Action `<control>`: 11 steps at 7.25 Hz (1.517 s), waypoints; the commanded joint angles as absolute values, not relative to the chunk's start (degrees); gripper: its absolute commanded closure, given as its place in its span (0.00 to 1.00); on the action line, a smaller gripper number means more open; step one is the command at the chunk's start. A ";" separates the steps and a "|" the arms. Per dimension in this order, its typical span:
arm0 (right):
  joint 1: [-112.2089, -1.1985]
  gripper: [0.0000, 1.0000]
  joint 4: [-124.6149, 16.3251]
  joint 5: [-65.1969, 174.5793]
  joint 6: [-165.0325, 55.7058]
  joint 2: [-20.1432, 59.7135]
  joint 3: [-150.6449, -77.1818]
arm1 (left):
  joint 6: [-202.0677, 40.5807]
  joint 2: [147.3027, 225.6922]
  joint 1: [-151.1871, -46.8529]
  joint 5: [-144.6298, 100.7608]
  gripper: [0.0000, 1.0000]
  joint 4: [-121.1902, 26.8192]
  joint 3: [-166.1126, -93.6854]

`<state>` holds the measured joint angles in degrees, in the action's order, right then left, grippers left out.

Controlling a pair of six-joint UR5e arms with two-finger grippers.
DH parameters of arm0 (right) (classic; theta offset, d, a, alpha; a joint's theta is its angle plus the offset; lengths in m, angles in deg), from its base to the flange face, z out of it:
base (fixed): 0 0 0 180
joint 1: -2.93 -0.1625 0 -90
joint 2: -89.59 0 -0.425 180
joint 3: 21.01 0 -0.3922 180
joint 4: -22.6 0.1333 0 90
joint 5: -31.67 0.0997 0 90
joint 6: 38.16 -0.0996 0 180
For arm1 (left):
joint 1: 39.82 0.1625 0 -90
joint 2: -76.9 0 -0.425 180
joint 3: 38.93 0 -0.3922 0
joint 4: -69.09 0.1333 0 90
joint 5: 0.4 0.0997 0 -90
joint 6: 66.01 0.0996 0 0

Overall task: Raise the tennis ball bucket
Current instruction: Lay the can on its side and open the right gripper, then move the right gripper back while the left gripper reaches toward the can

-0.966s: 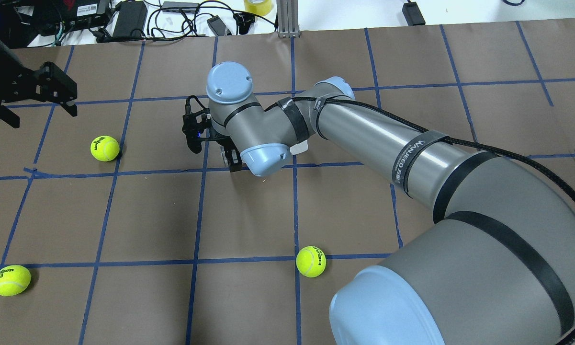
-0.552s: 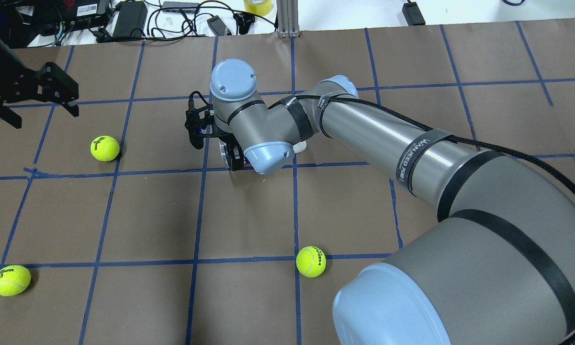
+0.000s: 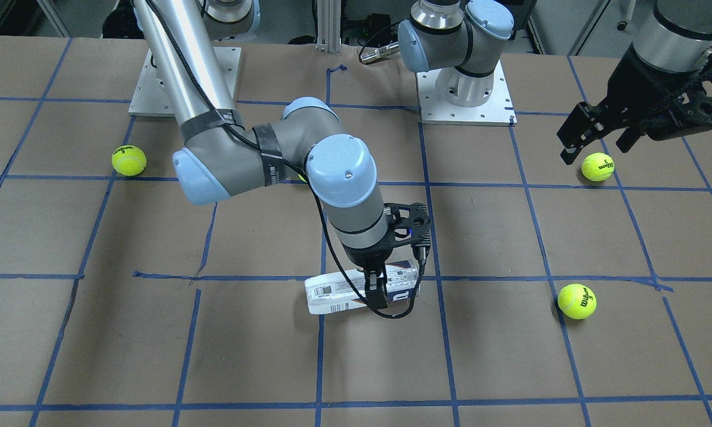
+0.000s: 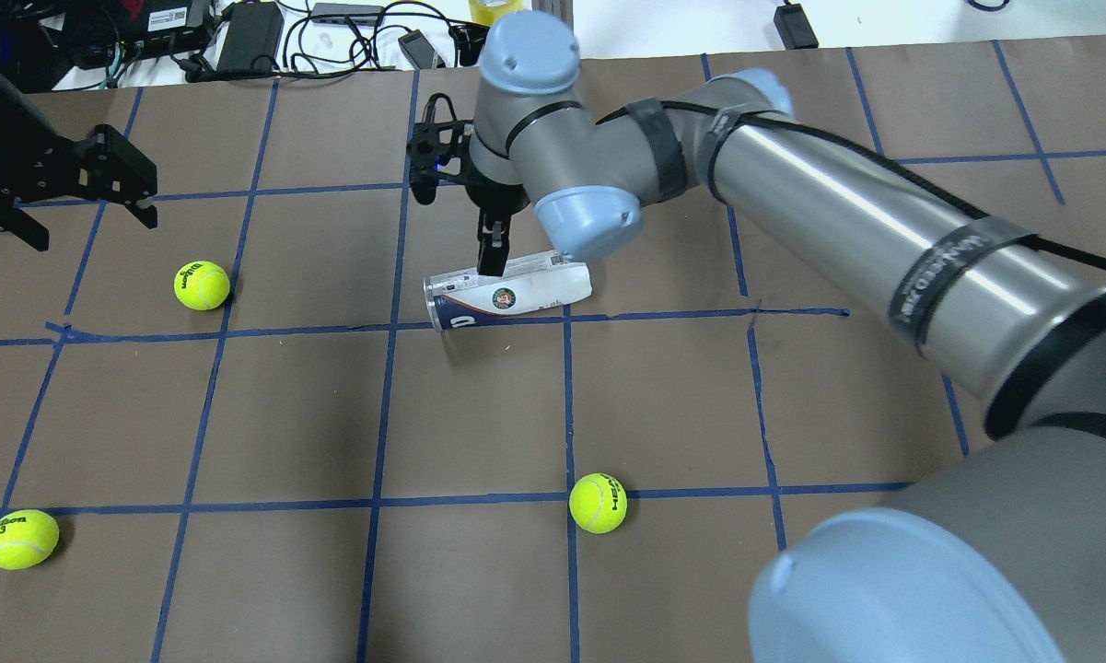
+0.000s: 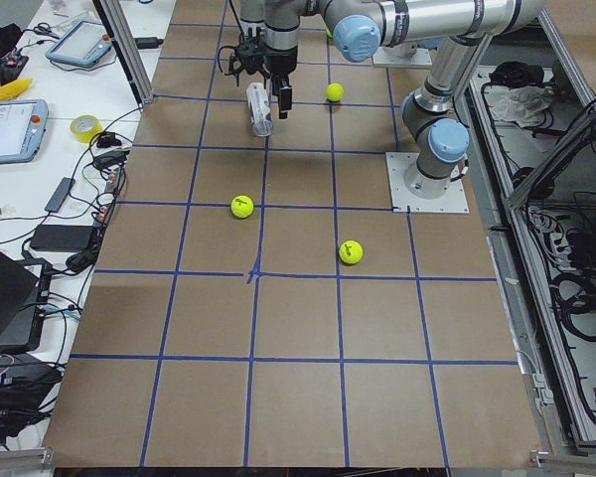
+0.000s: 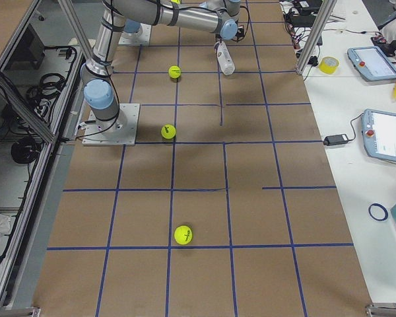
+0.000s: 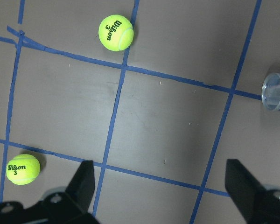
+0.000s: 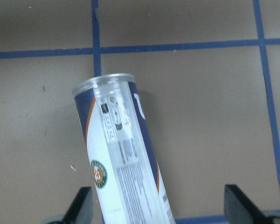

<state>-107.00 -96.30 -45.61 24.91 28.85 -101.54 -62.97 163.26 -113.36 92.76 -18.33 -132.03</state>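
Observation:
The tennis ball bucket (image 4: 516, 293) is a clear tube with a white and navy label. It lies on its side on the brown table, open end toward the left arm. It also shows in the front view (image 3: 338, 293) and the right wrist view (image 8: 121, 158). My right gripper (image 4: 490, 262) points down over it. In the right wrist view its fingers (image 8: 81, 207) stand wide apart, and the tube passes between them nearer one finger. In the front view one finger (image 3: 377, 290) crosses the tube. My left gripper (image 4: 78, 216) is open and empty, far to the left.
Four yellow-green tennis balls lie on the table: one near the left gripper (image 4: 202, 285), one at the front left (image 4: 21, 539), one at the front middle (image 4: 598, 503), one at the front right. Cables and power bricks (image 4: 249, 37) lie beyond the far edge. The left wrist view shows the tube's open end (image 7: 275, 91).
My right arm has risen and swung toward the far edge, uncovering the tube it hid. The tube stays at about the same spot. The left arm has barely moved.

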 commanded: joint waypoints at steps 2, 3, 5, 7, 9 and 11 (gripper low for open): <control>-96.06 0.00 -79.50 -45.50 17.93 16.68 -101.78 | -62.85 164.70 -113.83 88.49 0.00 -18.27 -132.45; -93.60 0.00 -76.48 -45.67 16.08 13.25 -101.78 | -63.81 165.75 -113.83 80.63 0.00 -17.75 -132.53; -86.94 0.00 -73.82 -46.38 10.66 9.02 -101.69 | -63.73 169.61 -114.09 72.15 0.00 -11.01 -134.45; -83.82 0.00 -65.22 -46.72 0.71 4.79 -101.78 | -63.64 174.18 -114.09 58.19 0.00 -5.45 -137.70; -83.91 0.00 -65.03 -53.81 -7.10 1.02 -102.65 | -63.55 178.66 -117.84 55.50 0.00 -1.85 -139.99; -84.26 0.00 -65.63 -54.64 -18.43 -1.97 -104.59 | -63.30 184.19 -119.89 55.41 0.00 2.54 -141.93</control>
